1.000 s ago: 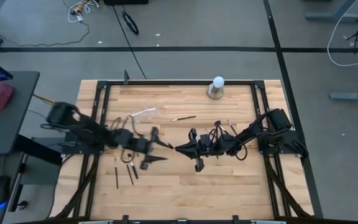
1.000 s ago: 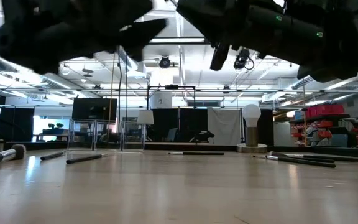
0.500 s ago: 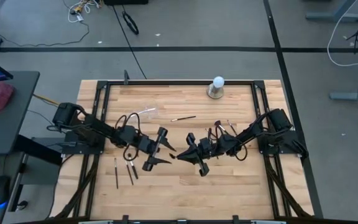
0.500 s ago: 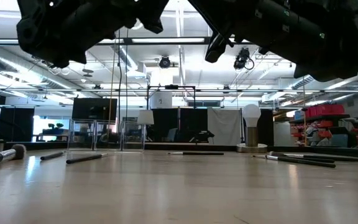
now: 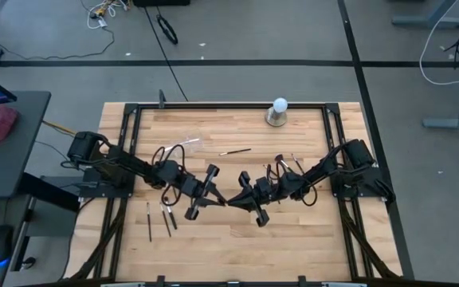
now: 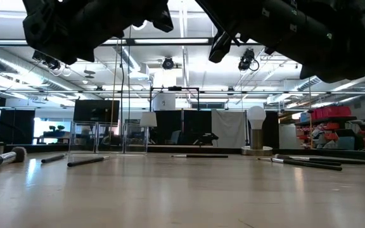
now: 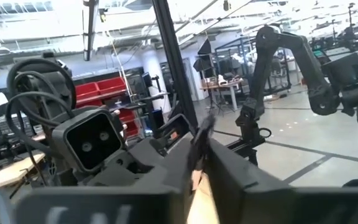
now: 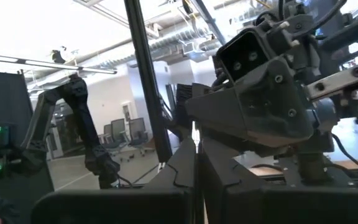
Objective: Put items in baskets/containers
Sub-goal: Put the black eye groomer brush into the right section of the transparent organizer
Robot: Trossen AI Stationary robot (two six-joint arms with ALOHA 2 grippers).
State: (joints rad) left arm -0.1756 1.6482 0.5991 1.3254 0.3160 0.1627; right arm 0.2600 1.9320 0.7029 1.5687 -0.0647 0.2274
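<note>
Roughly, by label:
brushes (image 5: 166,219): three lie side by side on the wood nr the left arm's base; one alone at mid-table (image 5: 235,151), beyond the grippers; a loose cluster (image 5: 287,163) by the right arm; low view shows several flat on the board, e.g. one at (image 6: 84,161); all those seen on the table are outside the holder
clear holder (image 5: 183,145): stands toward the far left part of the table, well apart from both grippers; low view shows it as see-through walls (image 6: 109,138); no brush seen inside, though the clear plastic makes that hard to judge
progress: early, by my reading; nothing visibly stowed, approx. the whole lot left to move
left gripper (image 5: 216,195): raised over mid-table, tip to tip w/ the other gripper; its wrist view shows the fingers (image 7: 241,180) clenched nearly together; a thin dark sliver sits at the gap, can't tell if it's a brush
right gripper (image 5: 236,196): facing the left one, just beside it; fingers (image 8: 166,168) clenched tight; can't tell if anything is pinched
step in hand: looks like a meeting or hand-over betw. the arms; a guess only
table (image 5: 293,239): pale wood, dark frame
white ball on grey base (image 5: 278,109): far edge, not part of the job
</note>
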